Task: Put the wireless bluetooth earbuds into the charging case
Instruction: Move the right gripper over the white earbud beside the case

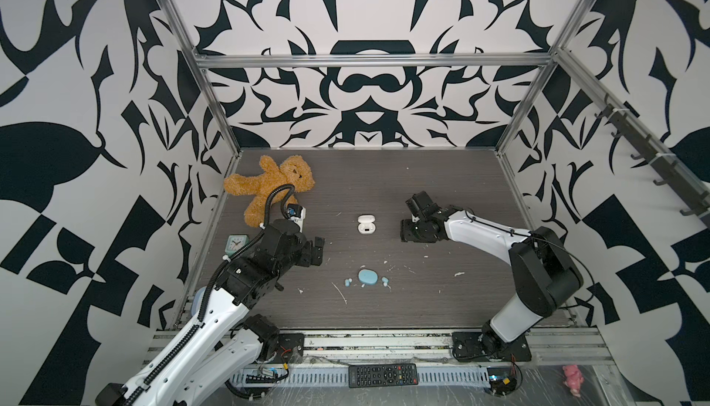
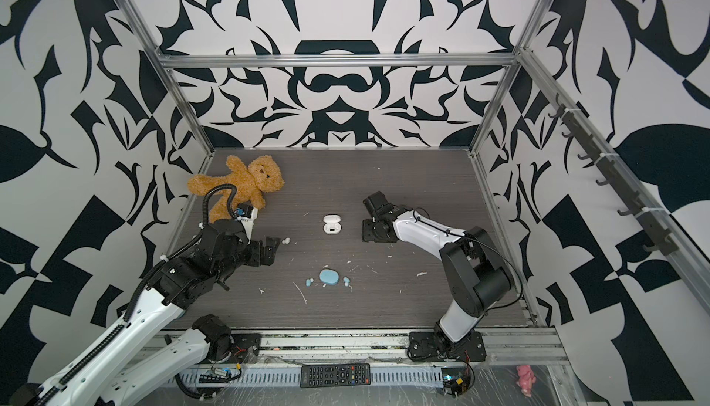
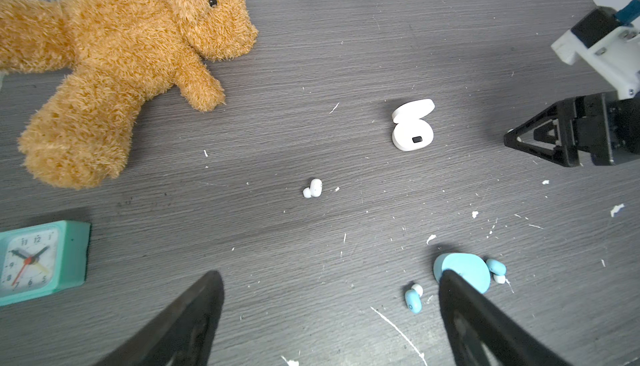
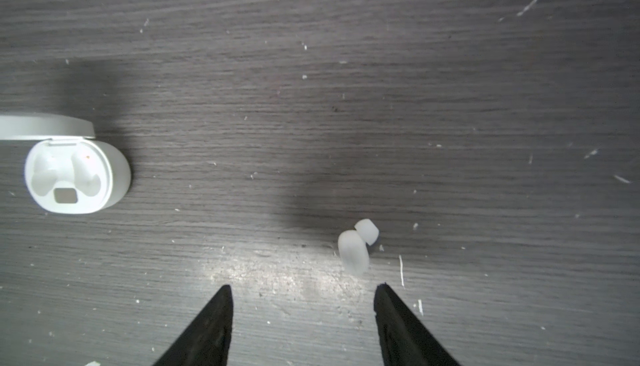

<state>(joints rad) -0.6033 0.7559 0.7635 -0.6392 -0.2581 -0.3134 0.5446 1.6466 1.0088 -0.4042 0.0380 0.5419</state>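
Observation:
An open white charging case [image 1: 365,224] [image 2: 330,224] [image 4: 74,177] stands mid-table, its wells looking empty. One white earbud [image 4: 353,250] lies on the table just beyond the tips of my right gripper [image 4: 303,288], nearer one tip; the jaws are open with nothing between them. In both top views this gripper [image 1: 409,231] points down to the right of the case and hides that bud. A second white earbud [image 2: 285,240] [image 3: 313,188] lies ahead of my open left gripper [image 2: 269,250] [image 3: 330,274]. Two light blue earbuds [image 1: 347,282] [image 1: 385,280] flank a closed blue case [image 1: 367,277].
A brown teddy bear [image 1: 269,189] lies at the back left, with a teal alarm clock [image 1: 237,244] beside my left arm. White flecks and scuffs dot the grey tabletop [image 1: 442,192]. A black remote [image 1: 382,375] and a pink toy [image 1: 573,379] lie off the front edge.

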